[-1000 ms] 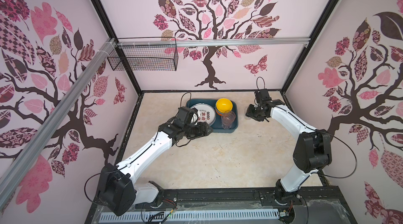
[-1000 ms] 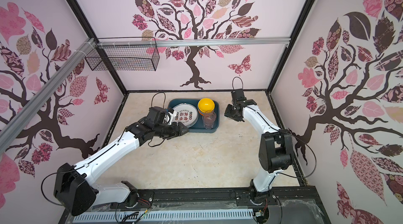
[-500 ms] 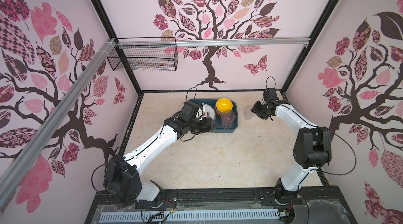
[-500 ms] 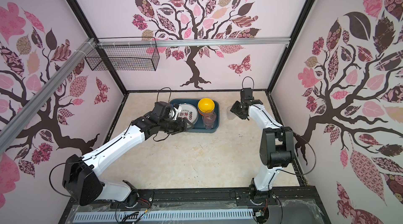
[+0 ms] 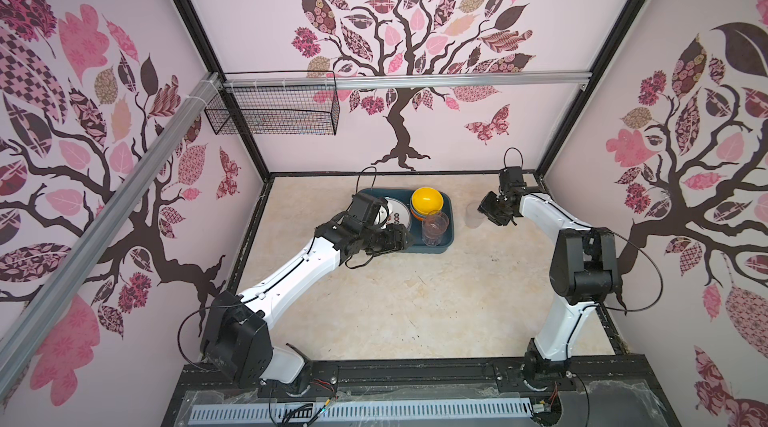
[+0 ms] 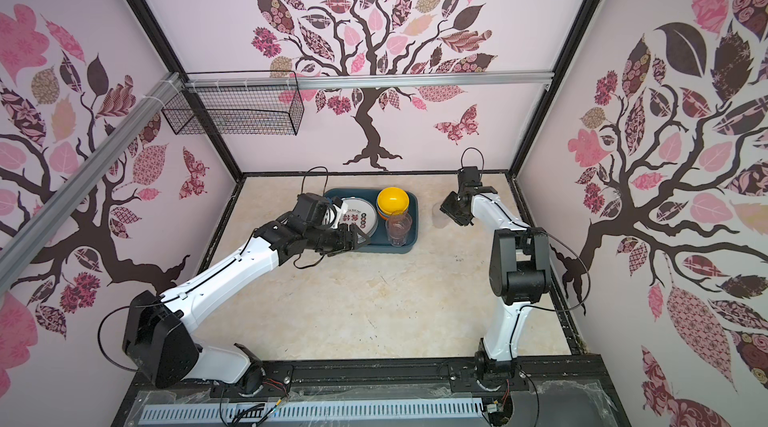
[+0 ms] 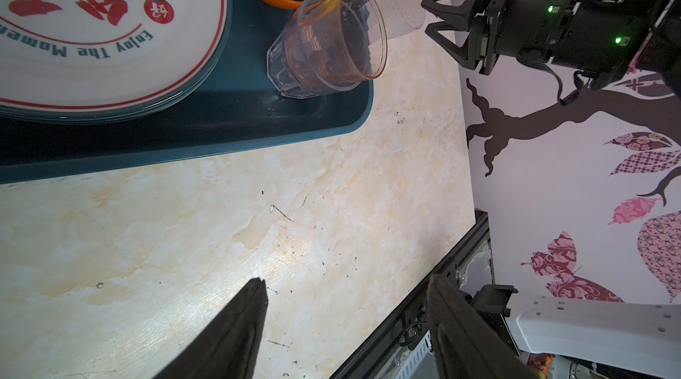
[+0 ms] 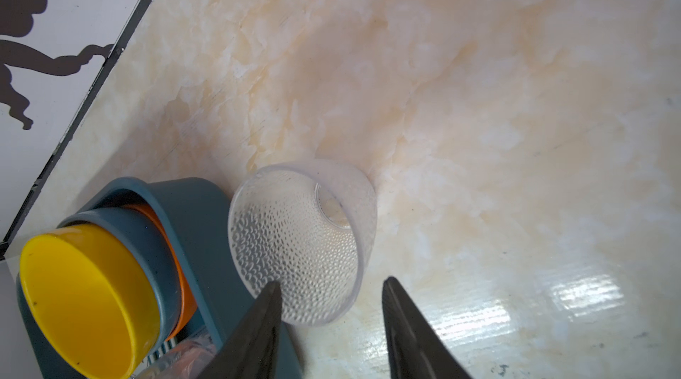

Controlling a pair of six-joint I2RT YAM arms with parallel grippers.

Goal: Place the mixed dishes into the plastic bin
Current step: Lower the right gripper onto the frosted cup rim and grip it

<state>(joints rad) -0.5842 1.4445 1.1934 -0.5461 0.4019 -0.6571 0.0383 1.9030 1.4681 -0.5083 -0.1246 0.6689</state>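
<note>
The dark teal plastic bin (image 5: 447,201) holds the printed white plates (image 6: 361,217), stacked bowls with the yellow one (image 5: 426,199) on top, and a pinkish cup (image 5: 435,227). A clear dimpled cup (image 8: 302,240) stands upright on the table just right of the bin, also seen in a top view (image 5: 473,215). My right gripper (image 8: 331,282) is open, its fingertips close to that cup's rim, gripping nothing. My left gripper (image 7: 346,283) is open and empty, hovering at the bin's front edge in both top views (image 5: 409,238).
A black wire mesh basket (image 5: 272,111) hangs on the back-left rail, high above the table. Patterned walls close in three sides. The marble tabletop (image 5: 415,300) stretches in front of the bin. The right wall is close behind my right arm (image 5: 544,213).
My left gripper has slid a little right along the bin's front edge. My right wrist has shifted slightly right and back beside the clear cup. The dishes have not moved.
</note>
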